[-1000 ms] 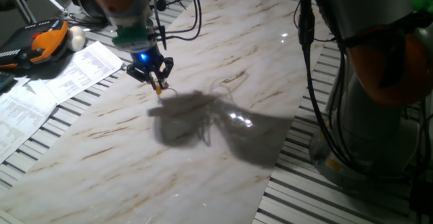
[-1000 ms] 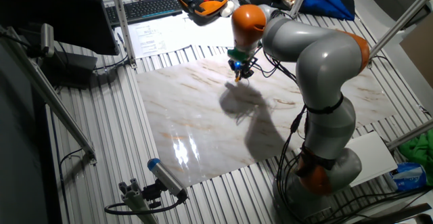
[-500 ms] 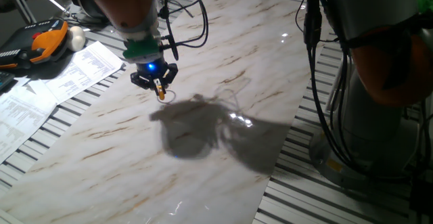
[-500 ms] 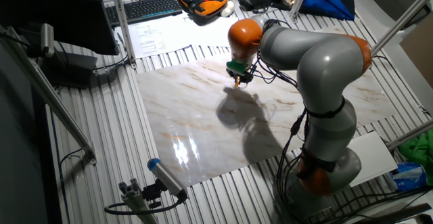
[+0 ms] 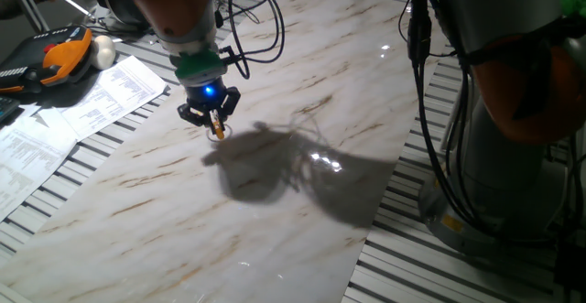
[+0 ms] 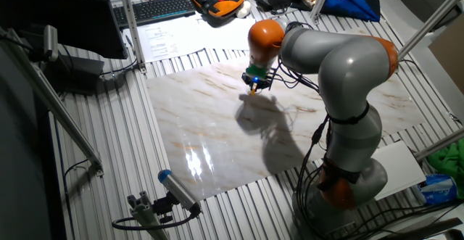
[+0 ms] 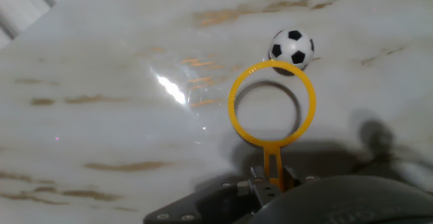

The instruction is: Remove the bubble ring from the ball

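In the hand view my gripper [image 7: 273,181] is shut on the short handle of the orange-yellow bubble ring [image 7: 272,103], which I hold just above the marble board. The loop is empty. The tiny black-and-white ball [image 7: 291,48] lies on the marble just beyond the loop's far rim, outside it. In one fixed view the gripper [image 5: 214,125] points down at the board with the ring's handle [image 5: 217,129] in its tips; the ball is too small to make out there. In the other fixed view the gripper [image 6: 254,88] hangs low over the board's far part.
An orange-and-black tool [image 5: 55,58] and a plain whitish ball [image 5: 103,52] lie at the far left beside paper sheets [image 5: 82,106]. The marble board [image 5: 302,211] lies on a slatted table. The arm's base [image 6: 348,175] and cables stand at the right. A keyboard [image 6: 163,8] lies at the back.
My gripper with the ring has shifted a little toward the camera and down over the marble; its shadow moved with it.
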Robot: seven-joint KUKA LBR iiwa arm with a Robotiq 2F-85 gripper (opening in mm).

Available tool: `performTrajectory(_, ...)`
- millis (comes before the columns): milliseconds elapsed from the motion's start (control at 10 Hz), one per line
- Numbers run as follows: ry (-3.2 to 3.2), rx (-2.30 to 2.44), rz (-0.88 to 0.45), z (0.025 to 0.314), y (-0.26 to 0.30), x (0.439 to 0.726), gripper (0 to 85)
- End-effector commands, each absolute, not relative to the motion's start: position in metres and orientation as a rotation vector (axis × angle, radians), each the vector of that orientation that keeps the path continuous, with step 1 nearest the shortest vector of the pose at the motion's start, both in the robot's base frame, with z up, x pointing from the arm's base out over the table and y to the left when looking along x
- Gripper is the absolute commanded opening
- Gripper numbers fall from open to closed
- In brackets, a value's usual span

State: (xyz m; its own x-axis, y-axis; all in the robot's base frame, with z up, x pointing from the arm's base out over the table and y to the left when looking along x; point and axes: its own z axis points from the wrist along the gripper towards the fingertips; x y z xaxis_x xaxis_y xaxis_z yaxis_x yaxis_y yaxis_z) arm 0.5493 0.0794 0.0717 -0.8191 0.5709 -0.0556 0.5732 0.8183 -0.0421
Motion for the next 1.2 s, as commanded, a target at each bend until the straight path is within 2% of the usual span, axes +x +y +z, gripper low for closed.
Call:
performTrajectory(0, 3.049, 0.519, -0.079, 0.0714, 0.0797, 0.5487, 34.0)
performTrajectory(100, 3.047, 0.529, -0.076, 0.0707, 0.08, 0.5482, 34.0)
performTrajectory(200, 3.045, 0.536, -0.078, 0.0705, 0.0801, 0.5482, 51.0)
performTrajectory(1100, 3.022, 0.554, -0.079, 0.0761, 0.0844, 0.5446, 51.0)
